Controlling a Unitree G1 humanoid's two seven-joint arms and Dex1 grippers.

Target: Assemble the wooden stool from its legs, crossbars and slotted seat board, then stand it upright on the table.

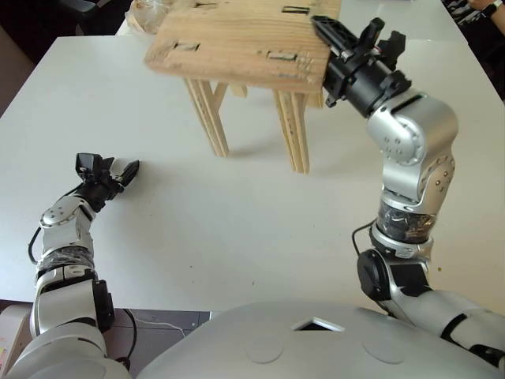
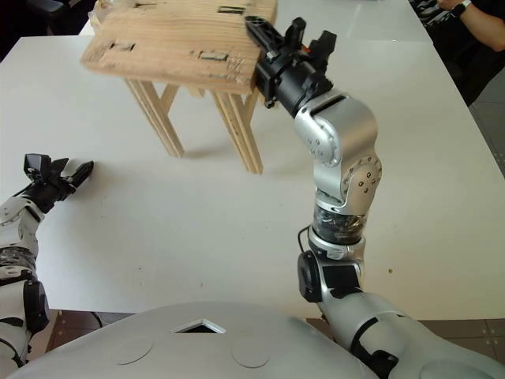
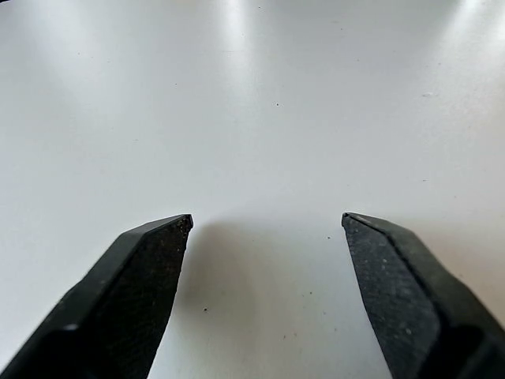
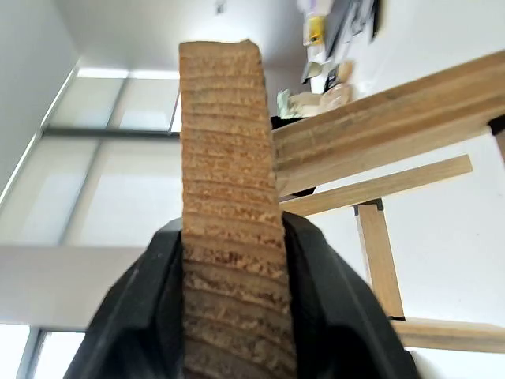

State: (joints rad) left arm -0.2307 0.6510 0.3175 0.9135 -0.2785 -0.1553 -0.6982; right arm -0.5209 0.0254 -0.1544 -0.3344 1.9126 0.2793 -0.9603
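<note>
The wooden stool (image 1: 245, 71) looks fully put together. The slotted seat board (image 1: 237, 39) sits on top, the legs (image 1: 292, 130) point down at the white table (image 1: 237, 237), and in the right wrist view a crossbar (image 4: 375, 189) runs between the legs under the board. I see no loose parts lying on the tabletop, so I judge the joining work done.

The right gripper (image 1: 338, 49) is pinching the right-hand edge of the seat board, with 1 finger on top and the other underneath. The wrist view shows the board's layered end grain clamped tightly between both pads.

The stool is at the far middle of the table, legs downward. The 2 near feet are at or just above the surface, with shadows close under them. The seat looks a little tilted, so I cannot tell whether all feet rest flat.

The left gripper (image 1: 118, 172) lies low over the table near its left side, well apart from the stool. Its fingers are spread and hold nothing.

In my judgement, what is left is settling the stool square on its feet and letting go of the seat.
</note>
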